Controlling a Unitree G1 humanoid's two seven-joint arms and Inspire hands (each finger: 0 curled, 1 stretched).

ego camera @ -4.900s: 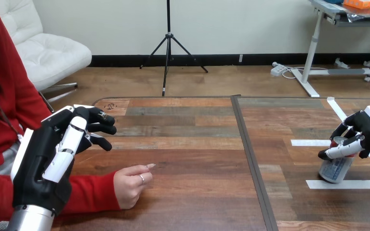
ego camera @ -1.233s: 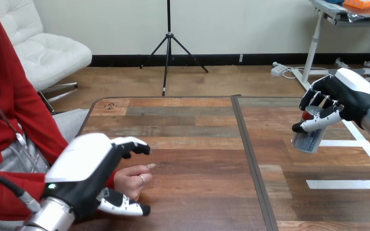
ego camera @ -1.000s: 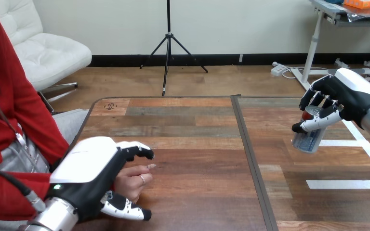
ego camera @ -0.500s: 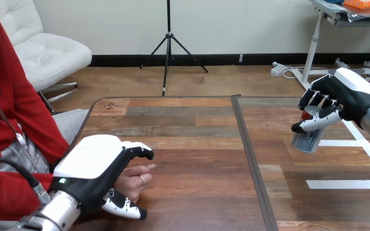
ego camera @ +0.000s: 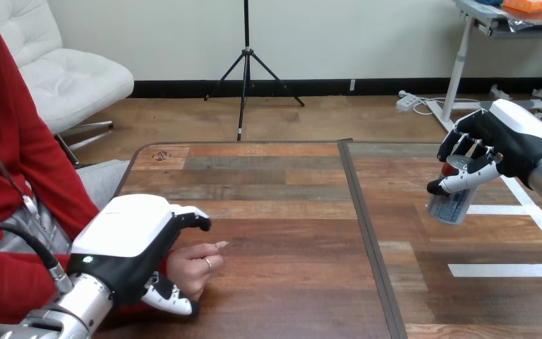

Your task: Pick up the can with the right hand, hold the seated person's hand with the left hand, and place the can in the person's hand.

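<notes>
Your left hand (ego camera: pixel 123 244) is drawing back toward the lower left, away from the person's hand (ego camera: pixel 192 267). It is gripping nothing. Your right hand (ego camera: pixel 497 145) is clasping the can (ego camera: pixel 452 201) aloft at the right edge, waiting for the handover — its print is reading as a blur.

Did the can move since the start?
Yes. The can, held in the right hand, has risen up and leftward, away from the lower white tape strip.
</notes>
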